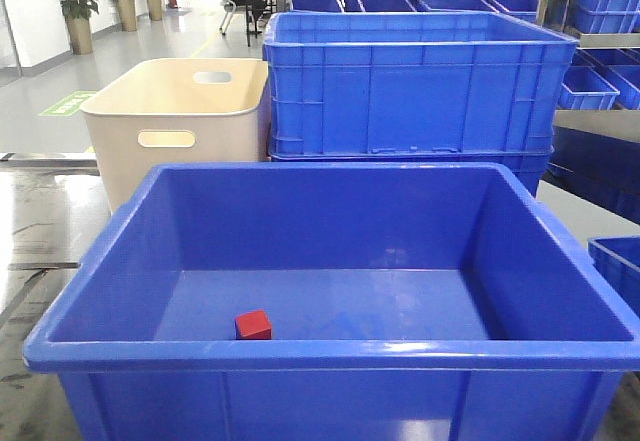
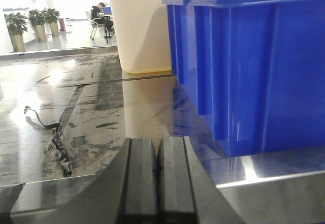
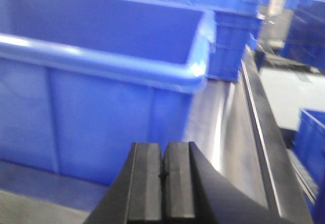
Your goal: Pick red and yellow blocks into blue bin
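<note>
The red block (image 1: 253, 325) lies inside the blue bin (image 1: 330, 350); the yellow brick is unseen. The bin stands right of the left gripper (image 2: 158, 183) and left of the right gripper (image 3: 163, 183), both pressed together, empty.

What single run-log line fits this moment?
red cube: in blue bin | yellow brick: not visible | left gripper: shut, empty | right gripper: shut, empty

blue bin (image 1: 330, 356): glossy plain blue, inside and out
red cube (image 1: 253, 325): plain red
beige tub (image 1: 175, 121): pale cream, unpatterned
ribbed crate (image 1: 410, 86): saturated blue with vertical ribbing
bench (image 2: 76, 112): shiny grey metal with dark smears and streaks
left claw (image 2: 158, 178): black, matte
right claw (image 3: 163, 183): black
floor (image 1: 40, 111): pale grey with a green marking
</note>
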Robot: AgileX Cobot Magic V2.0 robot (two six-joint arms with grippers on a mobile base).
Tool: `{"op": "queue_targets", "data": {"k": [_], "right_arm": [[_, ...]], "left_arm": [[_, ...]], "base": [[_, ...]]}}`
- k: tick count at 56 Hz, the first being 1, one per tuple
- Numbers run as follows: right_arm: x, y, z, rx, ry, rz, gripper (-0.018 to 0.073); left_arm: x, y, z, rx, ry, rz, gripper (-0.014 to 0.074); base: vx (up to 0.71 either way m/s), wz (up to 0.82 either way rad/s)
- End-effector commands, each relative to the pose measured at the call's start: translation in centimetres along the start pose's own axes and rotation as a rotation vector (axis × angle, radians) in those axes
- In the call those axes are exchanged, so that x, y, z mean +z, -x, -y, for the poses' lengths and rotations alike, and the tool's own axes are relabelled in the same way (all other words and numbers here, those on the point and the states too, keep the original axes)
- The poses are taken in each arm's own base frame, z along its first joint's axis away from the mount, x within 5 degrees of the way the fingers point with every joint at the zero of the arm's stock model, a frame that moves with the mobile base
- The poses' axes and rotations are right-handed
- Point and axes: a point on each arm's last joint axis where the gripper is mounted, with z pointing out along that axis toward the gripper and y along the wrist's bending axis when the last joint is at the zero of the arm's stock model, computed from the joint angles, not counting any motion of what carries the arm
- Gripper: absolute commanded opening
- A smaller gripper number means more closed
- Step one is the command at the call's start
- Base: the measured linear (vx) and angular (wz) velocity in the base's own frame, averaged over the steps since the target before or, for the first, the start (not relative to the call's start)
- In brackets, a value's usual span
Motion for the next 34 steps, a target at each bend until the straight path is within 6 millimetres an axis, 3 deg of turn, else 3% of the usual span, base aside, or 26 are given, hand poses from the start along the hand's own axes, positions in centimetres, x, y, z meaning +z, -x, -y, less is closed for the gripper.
{"op": "queue_targets", "data": {"k": [1, 34], "right_arm": [[0.0, 0.6, 0.2, -0.010, -0.032, 0.080, -0.0010], [0.7, -2.9, 0.0, 0.059, -0.093, 0.153, -0.0010]], "left_arm": [[-0.2, 1.3, -0.1, -0.009, 0.009, 0.109, -0.0006], [-0.2, 1.3, -0.1, -0.009, 0.009, 0.109, -0.0006]], "base": [[0.00, 0.00], [0.00, 0.00]]}}
